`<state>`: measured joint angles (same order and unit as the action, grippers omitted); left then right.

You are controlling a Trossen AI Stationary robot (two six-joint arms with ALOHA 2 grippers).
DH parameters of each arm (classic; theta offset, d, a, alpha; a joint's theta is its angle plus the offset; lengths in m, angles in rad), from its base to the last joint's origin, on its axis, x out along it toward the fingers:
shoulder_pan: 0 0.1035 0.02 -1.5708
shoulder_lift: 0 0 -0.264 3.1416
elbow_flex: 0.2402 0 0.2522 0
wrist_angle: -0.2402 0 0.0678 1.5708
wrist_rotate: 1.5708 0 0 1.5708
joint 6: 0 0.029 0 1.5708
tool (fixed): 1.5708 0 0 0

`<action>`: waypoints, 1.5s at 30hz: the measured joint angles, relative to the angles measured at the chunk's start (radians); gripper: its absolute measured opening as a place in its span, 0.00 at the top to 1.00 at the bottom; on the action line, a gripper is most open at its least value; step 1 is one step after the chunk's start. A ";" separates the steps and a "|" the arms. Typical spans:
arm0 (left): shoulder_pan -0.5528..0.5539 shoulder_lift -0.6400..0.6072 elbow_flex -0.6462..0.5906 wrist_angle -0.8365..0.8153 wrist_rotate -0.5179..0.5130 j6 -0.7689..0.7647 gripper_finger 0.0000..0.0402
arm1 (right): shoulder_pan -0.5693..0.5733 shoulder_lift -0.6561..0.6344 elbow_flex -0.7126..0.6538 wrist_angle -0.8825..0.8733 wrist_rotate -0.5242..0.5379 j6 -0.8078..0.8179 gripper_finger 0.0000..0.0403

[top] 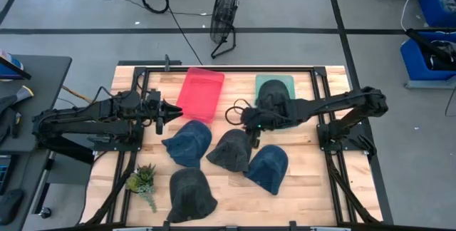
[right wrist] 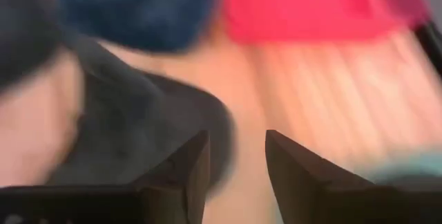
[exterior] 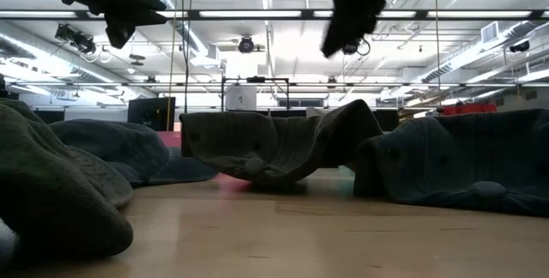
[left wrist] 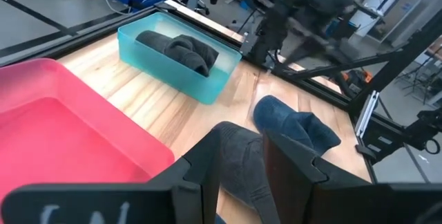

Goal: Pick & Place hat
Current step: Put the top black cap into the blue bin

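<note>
Several soft hats lie on the wooden table: a blue one (top: 189, 142), a dark grey one (top: 231, 150), another blue one (top: 268, 168) and a dark grey one (top: 191, 194) near the front edge. One more dark hat (left wrist: 181, 50) rests inside the teal tray (top: 275, 83). The red tray (top: 200, 93) holds nothing. My right gripper (top: 246, 120) (right wrist: 235, 144) hovers open between the trays, above the far edge of the middle grey hat, with nothing between its fingers. My left gripper (top: 169, 110) (left wrist: 238, 144) hangs open beside the red tray's left side, also holding nothing.
A small potted plant (top: 141, 180) stands at the table's near left corner. Black frame rails (top: 214, 67) run around the tabletop. Bare wood shows between the two trays and along the near right edge (top: 320, 195).
</note>
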<state>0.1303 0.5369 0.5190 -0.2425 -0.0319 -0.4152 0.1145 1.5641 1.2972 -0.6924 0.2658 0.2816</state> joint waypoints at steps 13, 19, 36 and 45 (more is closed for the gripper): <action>0.000 0.000 0.000 -0.022 0.000 0.000 0.72 | 0.060 0.214 -0.001 0.081 -0.064 0.115 0.60; 0.000 0.000 0.000 -0.021 0.000 0.002 0.72 | 0.074 0.273 -0.001 0.126 -0.065 0.160 0.60; 0.000 0.000 0.000 -0.026 0.000 0.018 0.72 | 0.090 0.253 -0.003 0.086 -0.054 -0.017 0.95; 0.000 0.000 0.000 -0.025 0.000 0.015 0.72 | 0.080 -0.084 -0.002 -0.214 0.181 -0.291 0.98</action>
<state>0.1303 0.5369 0.5193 -0.2680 -0.0318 -0.4006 0.1944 1.4798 1.2953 -0.9062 0.4463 -0.0093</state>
